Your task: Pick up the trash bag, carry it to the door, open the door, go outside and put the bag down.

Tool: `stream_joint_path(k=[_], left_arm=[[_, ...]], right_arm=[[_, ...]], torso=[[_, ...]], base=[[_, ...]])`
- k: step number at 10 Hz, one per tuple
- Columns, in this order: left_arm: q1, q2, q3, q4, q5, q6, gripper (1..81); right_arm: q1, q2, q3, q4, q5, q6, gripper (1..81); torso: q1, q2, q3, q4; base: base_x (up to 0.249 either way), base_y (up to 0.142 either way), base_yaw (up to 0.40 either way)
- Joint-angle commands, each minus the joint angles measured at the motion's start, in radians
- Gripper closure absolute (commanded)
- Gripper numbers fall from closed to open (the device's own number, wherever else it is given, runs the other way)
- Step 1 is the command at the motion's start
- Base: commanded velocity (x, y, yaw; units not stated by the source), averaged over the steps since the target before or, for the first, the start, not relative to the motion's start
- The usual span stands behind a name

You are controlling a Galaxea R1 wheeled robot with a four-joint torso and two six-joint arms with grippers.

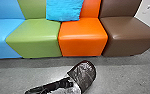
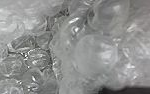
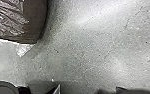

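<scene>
Bag (image 1: 83, 75) is showing dark brown and clear plastic, sitting just beyond the left gripper (image 1: 70, 84), toward its right; whether floor (image 1: 123, 77) is bearing it, cannot tell. Either gripper, left or right gripper, open, closed or gripping: cannot tell. Risk: if the hold is catching only loose film, the bag may be slipping or tearing on lifting, its weight pulling outward. Slack clear plastic near the gripper end may also be snagging. Orientation: rounded brown end is pointing away from the gripper tip, toward the orange seat (image 1: 83, 37); long axis is slanting outward and rightward from that tip.
</scene>
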Motion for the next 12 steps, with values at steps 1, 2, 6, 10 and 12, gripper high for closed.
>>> stream_joint_path(k=[1, 2, 6, 10, 12], left_arm=[[-0.081, -0.002, 0.005, -0.003, 0.071, -0.002, 81.1], [-0.076, -0.008, 0.005, -0.005, 0.071, -0.002, 81.1], [-0.077, -0.011, 0.010, -0.013, 0.077, -0.004, 81.1], [-0.078, -0.017, 0.021, -0.016, 0.082, -0.002, 81.1], [-0.079, -0.025, 0.027, -0.025, 0.080, -0.002, 81.1]], right_arm=[[0.057, -0.055, 0.012, 0.019, -0.059, -0.001, 1.0], [0.056, -0.053, 0.012, 0.019, -0.059, -0.001, 1.0], [0.054, -0.050, 0.007, 0.019, -0.059, -0.002, 1.0], [0.048, -0.036, -0.002, 0.017, -0.059, -0.004, 1.0], [0.039, -0.029, -0.016, 0.017, -0.059, -0.005, 1.0]], torso=[[0.000, 0.000, 0.000, 0.000], [0.000, 0.000, 0.000, 0.000], [-0.073, 0.116, 0.000, 0.000], [-0.158, 0.255, 0.000, 0.000], [-0.205, 0.330, 0.046, 0.000]], base=[[0.000, 0.000, 0.000], [0.000, 0.000, 0.000], [0.000, 0.000, 0.000], [0.000, 0.000, 0.000], [0.000, 0.000, 0.000]])
